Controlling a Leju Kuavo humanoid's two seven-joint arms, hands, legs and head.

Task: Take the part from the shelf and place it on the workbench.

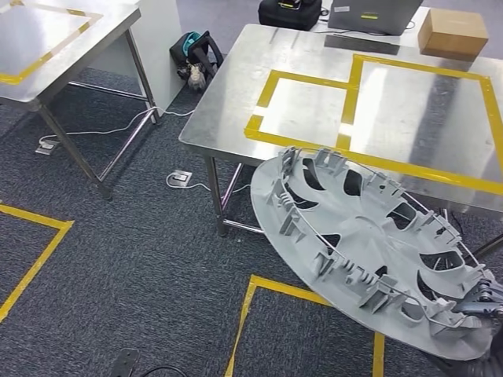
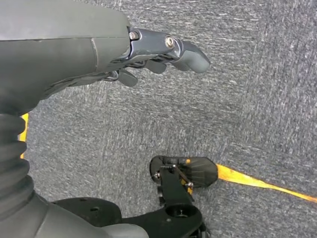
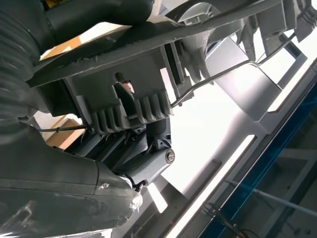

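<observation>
The part is a large round grey plastic wheel cover (image 1: pixel 361 243), its ribbed inner side and wire ring facing up. It hangs tilted in the air before the steel workbench (image 1: pixel 308 102), its far rim over the bench's near edge. My right hand (image 1: pixel 483 302) grips its near rim at the lower right of the head view. In the right wrist view the fingers (image 3: pixel 149 163) clamp the cover's rim (image 3: pixel 123 94) from below. My left hand (image 2: pixel 160 54) hangs over the carpet with fingers stretched out, holding nothing.
Yellow tape marks two rectangles on the workbench (image 1: pixel 368 78). A cardboard box (image 1: pixel 452 33) and a laptop (image 1: pixel 371 14) sit at its far edge. A second steel table (image 1: pixel 53 39) stands at the left. Cables, floor sockets (image 1: pixel 178 179) and yellow floor tape (image 1: pixel 35 259) lie on the grey carpet.
</observation>
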